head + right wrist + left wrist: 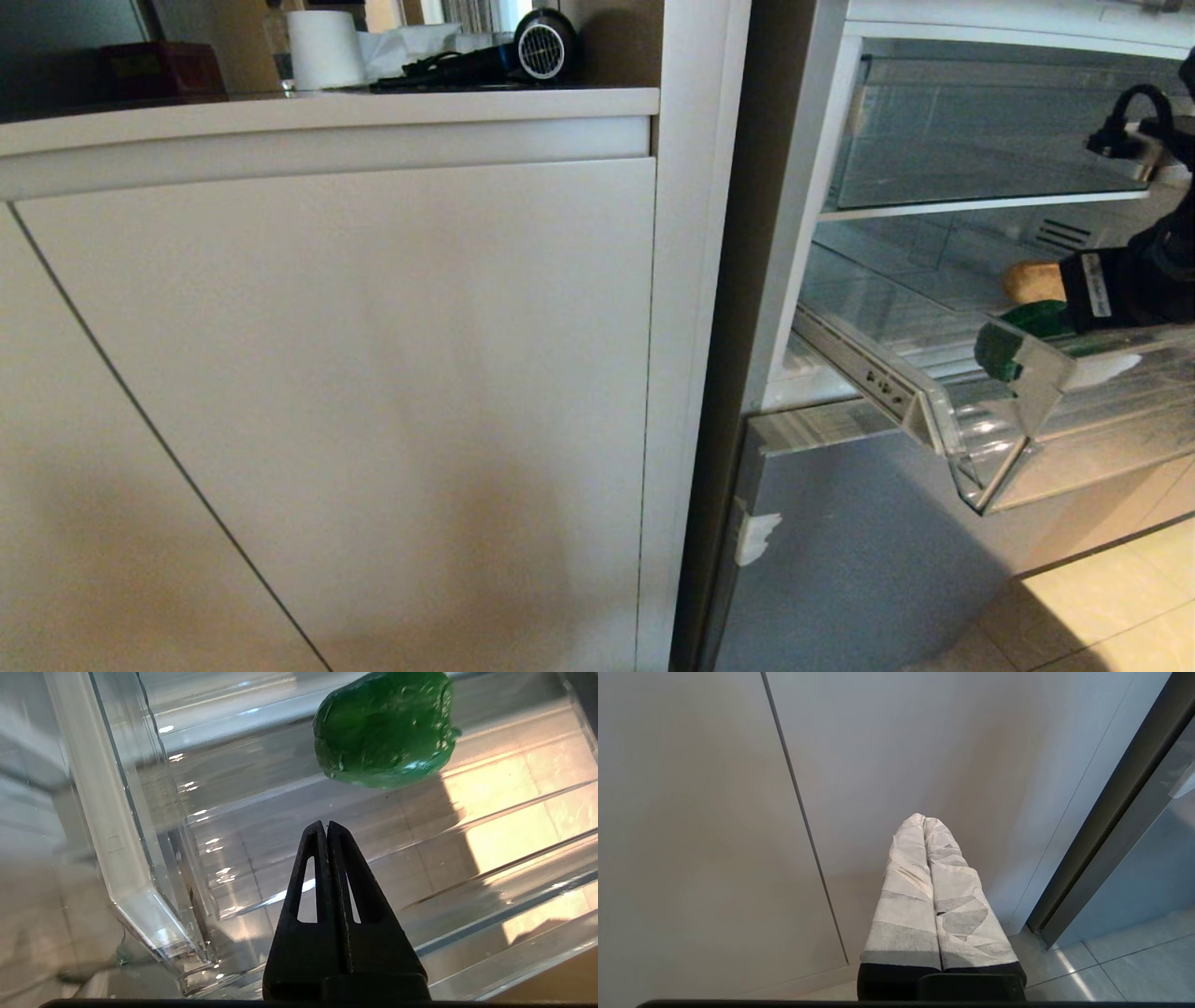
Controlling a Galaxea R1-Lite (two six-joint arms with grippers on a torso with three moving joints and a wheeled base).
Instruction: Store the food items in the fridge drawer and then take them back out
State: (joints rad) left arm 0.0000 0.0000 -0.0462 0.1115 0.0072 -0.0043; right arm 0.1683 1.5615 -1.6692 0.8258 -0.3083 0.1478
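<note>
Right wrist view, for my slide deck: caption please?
Shut right gripper hovers inside the clear fridge drawer, just short of the green bell pepper.

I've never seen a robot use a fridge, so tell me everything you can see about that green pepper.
The pepper is glossy, deep green and lumpy, apparently whole. It lies on the ribbed clear floor of the pulled-out drawer, near its front corner. Nothing grips it: the right gripper hangs shut just short of it, not touching. In the head view a tan lump sits behind it.

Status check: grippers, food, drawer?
Right gripper shut, empty, inside clear plastic drawer bin. Glossy green bell pepper and tan-brown lump in bin. Left gripper shut, parked.
</note>
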